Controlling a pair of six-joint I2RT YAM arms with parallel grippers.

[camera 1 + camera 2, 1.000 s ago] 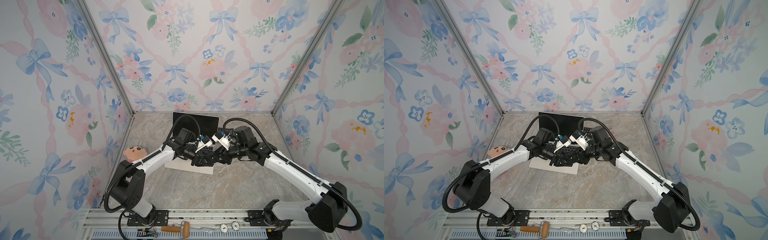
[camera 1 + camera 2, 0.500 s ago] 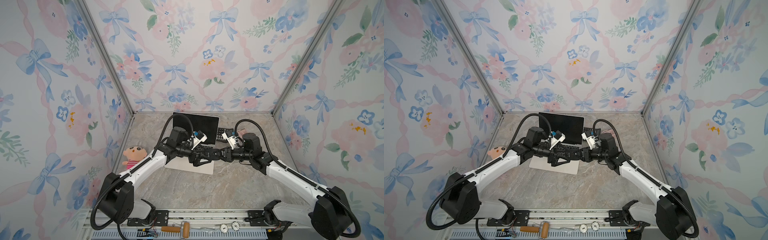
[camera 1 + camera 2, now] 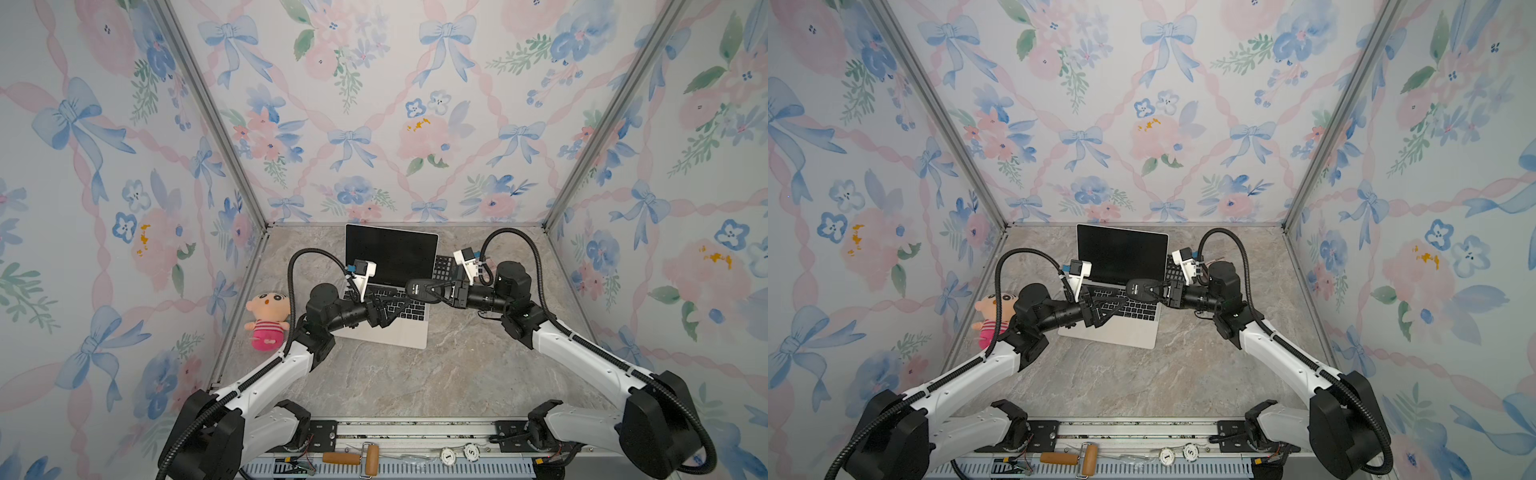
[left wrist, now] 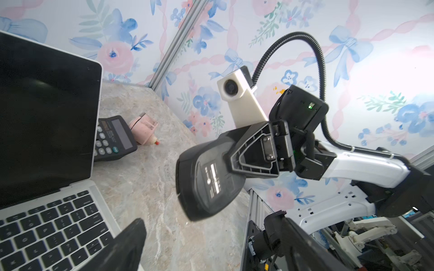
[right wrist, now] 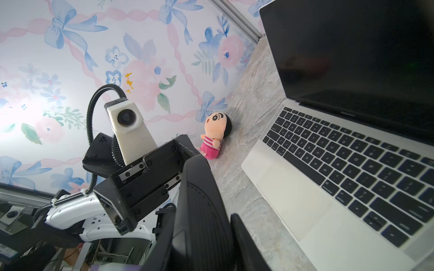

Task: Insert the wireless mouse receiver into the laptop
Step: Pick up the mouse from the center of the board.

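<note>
Laptop (image 3: 397, 334) open on the marble worktop (image 3: 415, 374), at the middle of the back edge, turned slightly; screen dark, lid upright, keyboard and trackpad facing the front edge.

Right gripper (image 3: 438, 291): jaws part closed, clamped on a black mouse (image 3: 417, 289); mouse held off the worktop, close to the right rear part of the laptop; in the left wrist view its labelled underside (image 4: 211, 180) faces the left arm; whether it hangs over the keyboard deck or just beside it, cannot tell.

Left gripper (image 3: 386, 309): jaws wide apart, nothing between them; it hangs above the keyboard, tips pointing toward the mouse, not touching it; in the left wrist view the 2 fingers (image 4: 128, 244) sit well apart.

Wireless mouse receiver: cannot make it out in any of the 4 views.

Other items: black calculator (image 3: 442, 268) just beside the right side of the laptop, near the back edge; small pink object (image 4: 143, 127) next to the calculator; plush doll (image 3: 266, 316) at the left edge, lying against the wall.
</note>
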